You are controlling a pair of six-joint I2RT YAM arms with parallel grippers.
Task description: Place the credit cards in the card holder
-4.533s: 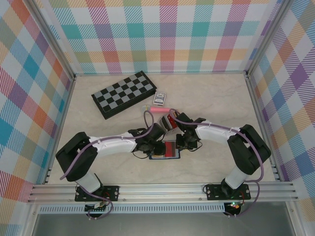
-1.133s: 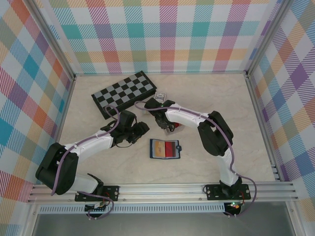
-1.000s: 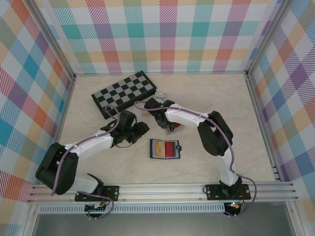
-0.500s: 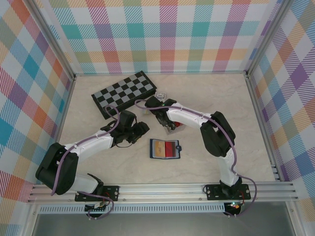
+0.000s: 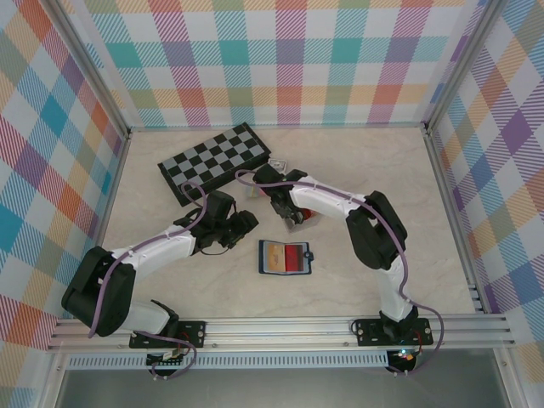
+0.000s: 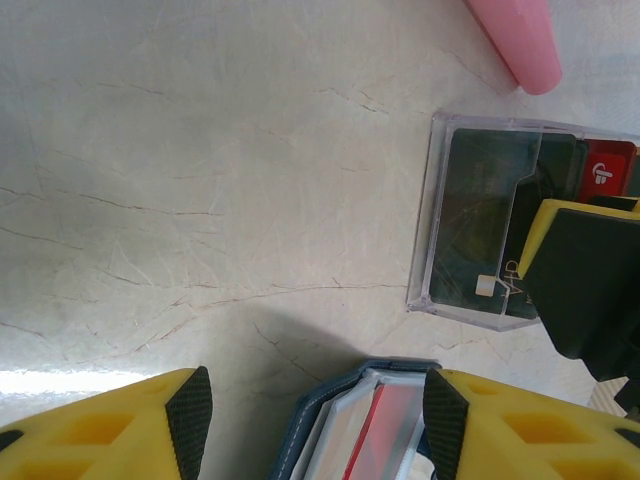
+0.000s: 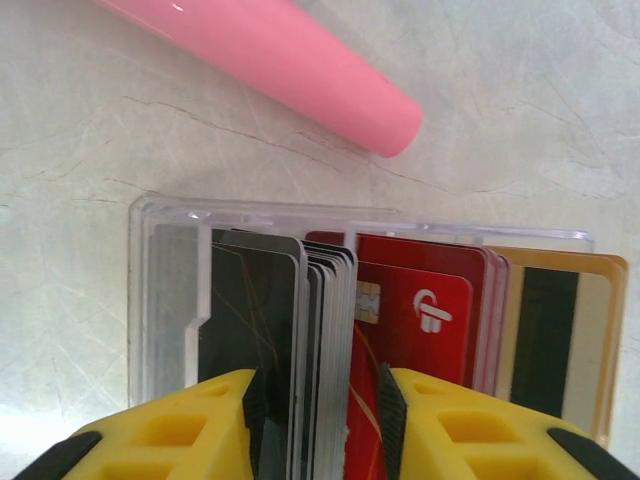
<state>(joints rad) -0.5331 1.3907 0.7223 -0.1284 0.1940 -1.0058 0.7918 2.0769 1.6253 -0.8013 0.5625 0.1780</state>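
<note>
Now, right gripper: yellow jaws nearly closed, astride a sheaf of thin plastic credit cards in black, red and orange, standing in the clear plastic box. Pinching or not, I cannot tell.
Left gripper: jaws wide apart, holding nothing, hovering left of the box.
Navy-blue folding card holder: lying open on the beige marbled table, on the near side of both grippers, with a red card showing inside.
Pink cylinder: on the table, just beside the box.

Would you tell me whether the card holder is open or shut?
Open: the card holder lies spread flat, its tan inner slots facing up.
</note>
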